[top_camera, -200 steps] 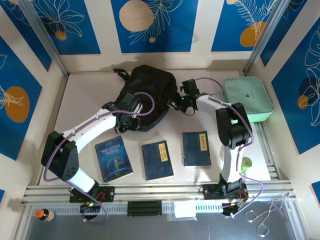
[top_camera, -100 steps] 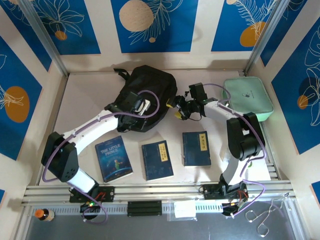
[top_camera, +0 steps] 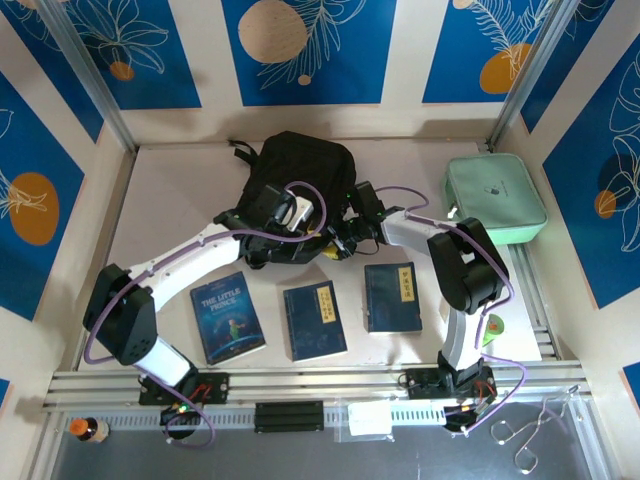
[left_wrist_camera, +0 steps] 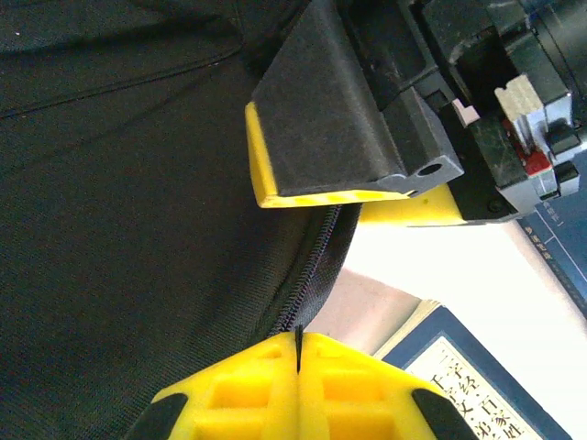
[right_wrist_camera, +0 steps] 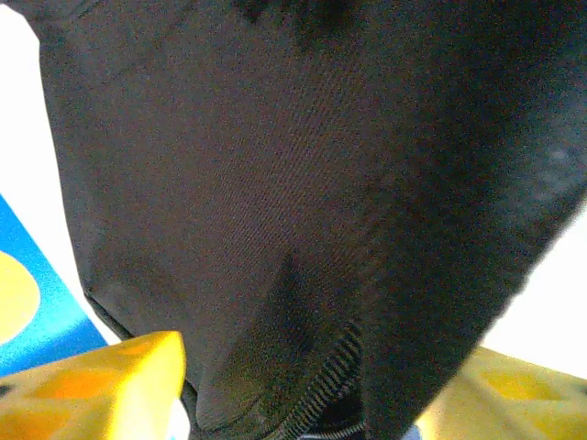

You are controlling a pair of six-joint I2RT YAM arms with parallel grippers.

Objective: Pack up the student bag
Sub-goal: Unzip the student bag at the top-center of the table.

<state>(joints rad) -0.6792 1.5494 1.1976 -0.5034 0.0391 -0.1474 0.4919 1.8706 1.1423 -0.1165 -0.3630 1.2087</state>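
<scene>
The student bag (top_camera: 295,170), black and rounded, lies at the back middle of the table. My left gripper (top_camera: 304,238) is at its near edge. In the left wrist view its yellow fingertips (left_wrist_camera: 298,367) are pressed together on a thin black sliver of the bag at the end of the zipper (left_wrist_camera: 321,243). My right gripper (top_camera: 335,245) meets it from the right, and one of its fingers (left_wrist_camera: 339,137) shows just ahead of the left one. In the right wrist view its yellow fingers (right_wrist_camera: 92,385) stand apart, with the bag's fabric (right_wrist_camera: 303,202) and zipper (right_wrist_camera: 335,376) between them.
Three blue books lie in a row in front of the bag: left (top_camera: 228,316), middle (top_camera: 314,320) and right (top_camera: 392,296). A mint-green zip pouch (top_camera: 495,198) sits at the back right. Walls close in the table on three sides.
My right gripper opened, drew back to the right, then swung in and down to the bag's near edge beside the left gripper. The left gripper stayed shut and shifted slightly right.
</scene>
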